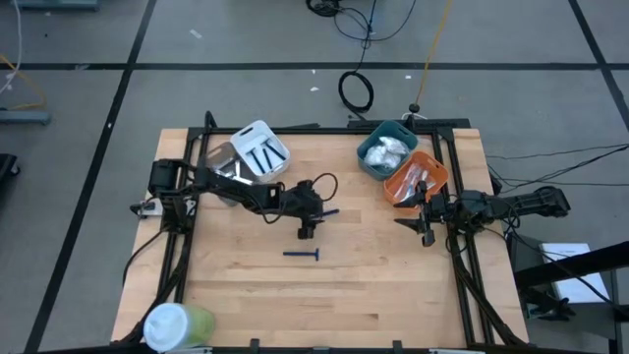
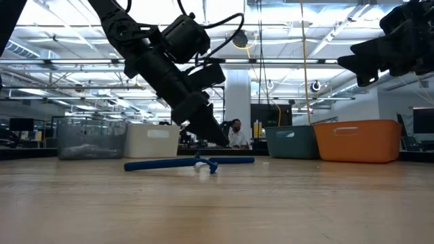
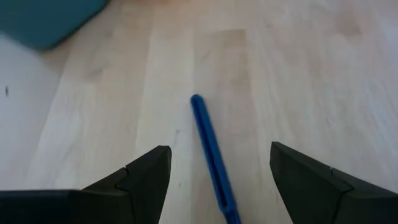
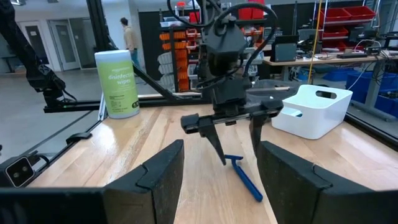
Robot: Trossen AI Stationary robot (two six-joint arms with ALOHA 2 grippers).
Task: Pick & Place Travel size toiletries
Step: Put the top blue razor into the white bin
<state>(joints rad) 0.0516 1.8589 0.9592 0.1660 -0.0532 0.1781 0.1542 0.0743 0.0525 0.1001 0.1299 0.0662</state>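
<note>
A dark blue stick (image 1: 303, 255) is seen lying mid-table, the spread left tool (image 1: 307, 232) poised just above it, the spread right tool (image 1: 427, 236) parked near the right edge.

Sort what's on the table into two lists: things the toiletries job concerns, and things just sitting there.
Job:
blue razor
left gripper, open above it
white bin
teal bin
orange bin

Lying about:
wipes canister
right gripper, open, waiting
</note>
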